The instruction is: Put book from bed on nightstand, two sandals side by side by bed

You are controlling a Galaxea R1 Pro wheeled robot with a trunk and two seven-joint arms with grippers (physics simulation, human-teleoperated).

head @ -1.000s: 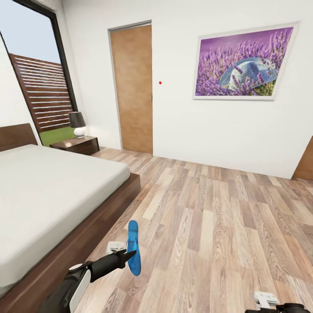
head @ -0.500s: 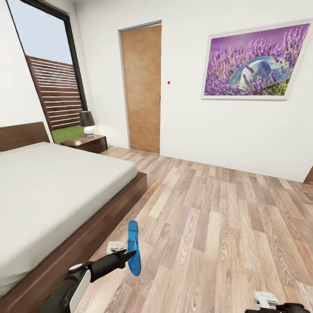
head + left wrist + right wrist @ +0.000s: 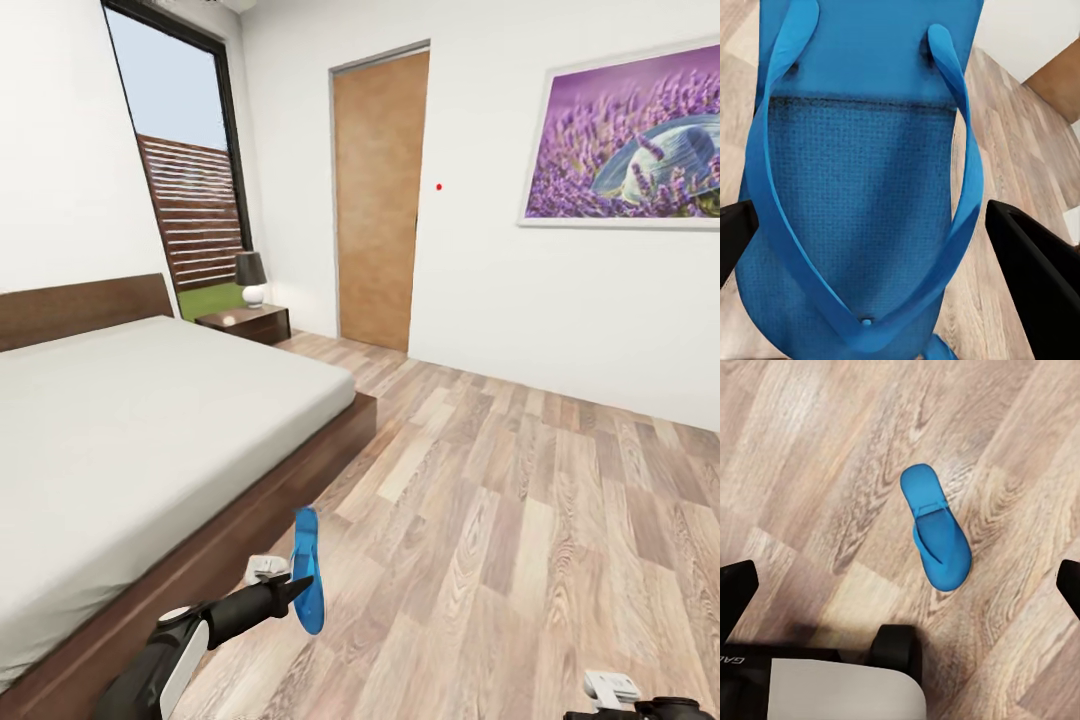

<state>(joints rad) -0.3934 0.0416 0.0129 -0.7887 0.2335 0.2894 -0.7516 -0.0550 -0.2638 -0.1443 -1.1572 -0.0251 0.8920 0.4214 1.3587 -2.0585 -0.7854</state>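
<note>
Held a flat bright blue sandal [image 3: 309, 582] on edge in the left gripper [image 3: 296, 590], lower centre, beside the low grey-white bed [image 3: 150, 420]. Spotted a second blue sandal [image 3: 935, 528] lying on wood-plank floor [image 3: 810, 472] between the right gripper's wide-spread fingers. Risked slipping from that thin edge grip.

- We held one bright blue flat sandal [image 3: 308, 572] on edge above the wood-plank floor beside our bed, in our left gripper [image 3: 296, 587].
- Our second blue sandal [image 3: 935, 527] lay flat on the planks, strap up.
- The pale grey mattress bed on its dark frame [image 3: 150, 440] stood bare; the small dark brown nightstand [image 3: 245, 322] sat beyond it.
</note>
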